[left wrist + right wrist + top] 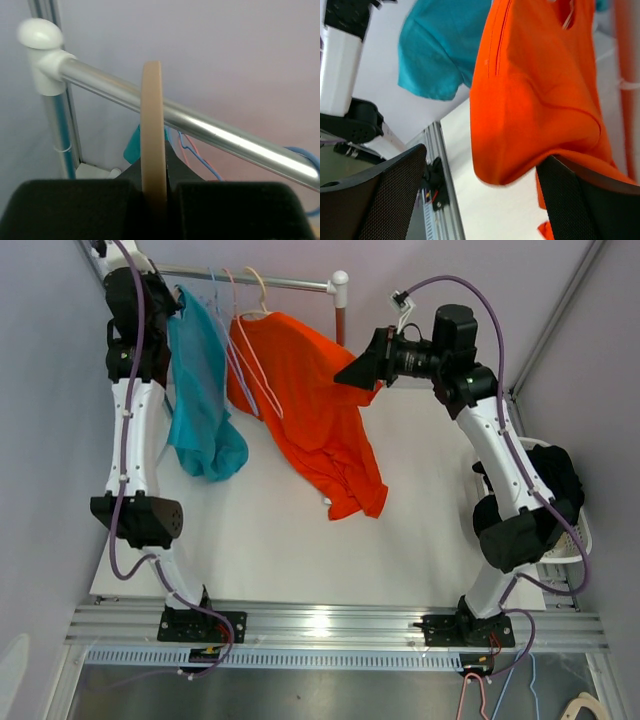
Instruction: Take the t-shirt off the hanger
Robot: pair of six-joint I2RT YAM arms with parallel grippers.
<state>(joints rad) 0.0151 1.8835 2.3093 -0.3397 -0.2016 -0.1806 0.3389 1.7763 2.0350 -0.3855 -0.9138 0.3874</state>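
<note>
A: Orange t-shirt?
B: Hangs off far rail, low end on desk; hanger mostly hidden. Right gripper wide, cloth btwn fingers.
A: Left gripper?
B: Clamped on beige strip. Whose hanger, can't tell.

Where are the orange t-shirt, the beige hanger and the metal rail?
orange t-shirt (315,415), top view, middle of its body.
beige hanger (152,125), left wrist view, its curved hook.
metal rail (220,134), left wrist view, bare shiny stretch.

Orange t-shirt droops between the right hand's spread fingers.
</note>
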